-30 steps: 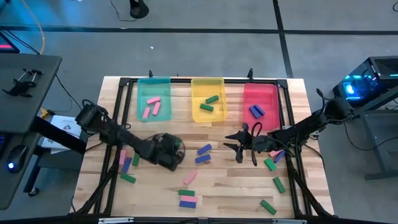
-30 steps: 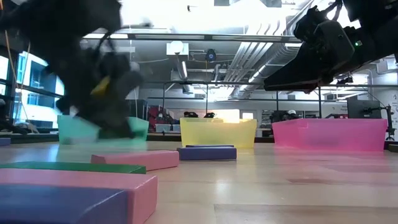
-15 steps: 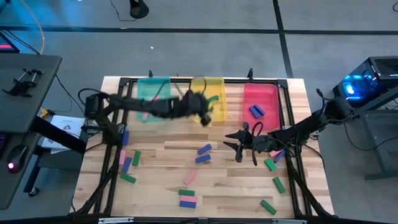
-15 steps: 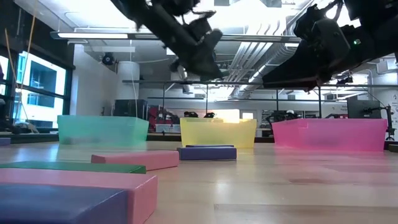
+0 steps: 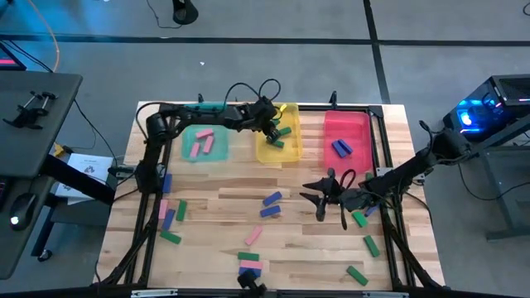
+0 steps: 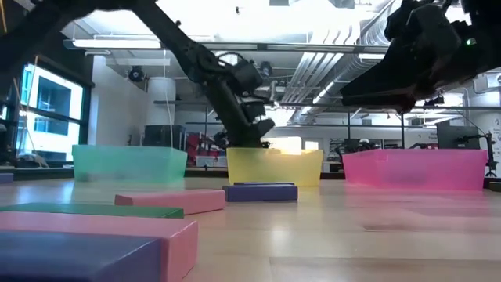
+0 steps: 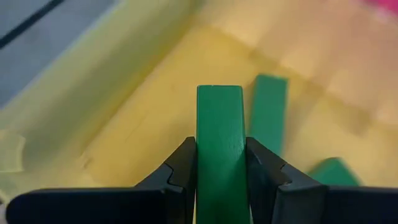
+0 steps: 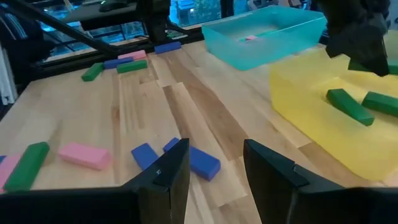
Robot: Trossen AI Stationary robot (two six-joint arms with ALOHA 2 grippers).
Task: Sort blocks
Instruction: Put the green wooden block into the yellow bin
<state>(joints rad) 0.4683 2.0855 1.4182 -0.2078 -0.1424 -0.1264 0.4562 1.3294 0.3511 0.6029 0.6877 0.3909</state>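
Left pincer (image 7: 219,163) clamped across the narrow sides of a green block (image 7: 219,134) above the yellow tray (image 5: 263,151). Block looks rigid, light, smooth. Right pincer (image 8: 214,163) apart, empty, over counter (image 5: 315,240).

No text, label, brand, number or sign can be read in any view. The sheet of paper (image 5: 86,166) lying beside the table's left edge may carry print, but it is too small to make out.
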